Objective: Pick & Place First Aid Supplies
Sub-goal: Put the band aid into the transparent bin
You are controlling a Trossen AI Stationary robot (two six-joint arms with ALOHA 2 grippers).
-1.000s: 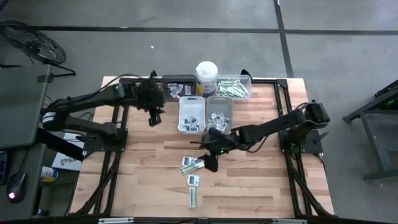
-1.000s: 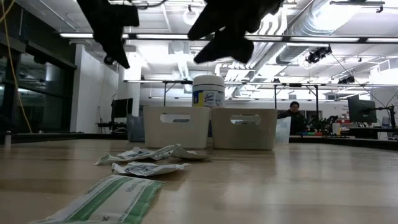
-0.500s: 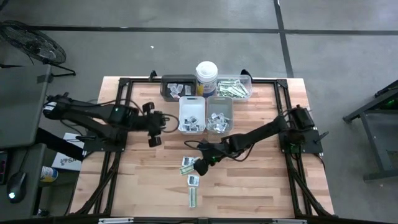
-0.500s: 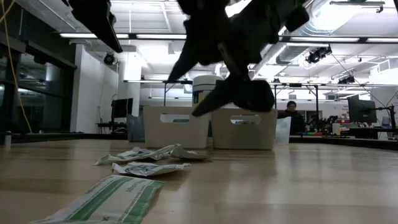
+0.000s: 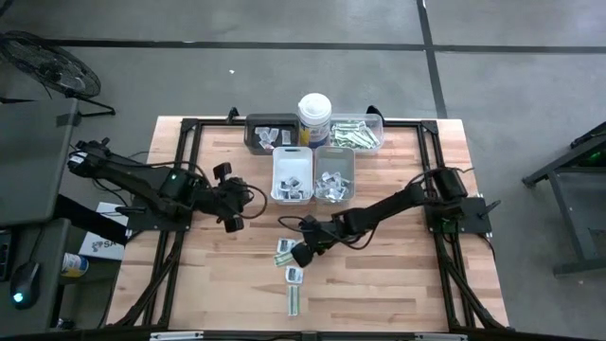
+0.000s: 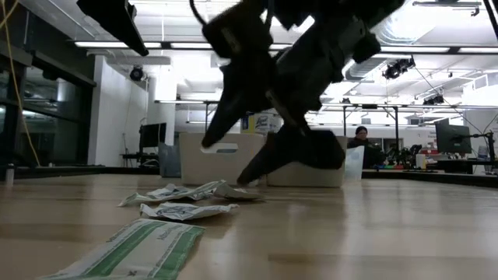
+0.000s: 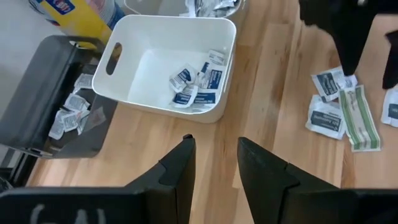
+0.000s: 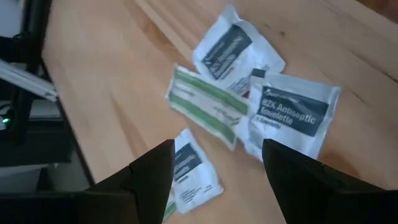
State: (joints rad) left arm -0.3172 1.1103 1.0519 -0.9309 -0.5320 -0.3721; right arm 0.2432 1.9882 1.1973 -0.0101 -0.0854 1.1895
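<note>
- Four loose packets are seen on the bench: two white sachets w/ a green strip across them, and a third sachet just beside.
- A further strip is laid apart, nearer the bench's front edge.
- The R claw is held low over the cluster, fingers spread wide, nothing gripped; the packets show between them in the wrist view.
- The L claw is parked over bare wood, L of the white tray; its fingers are set a narrow gap apart, nothing held.
- More sachets are seen inside the white tray, the grey tray beside it, and the dark tray behind.
- Strips are kept in the clear tray; a canister is stood between the dark and clear trays.
</note>
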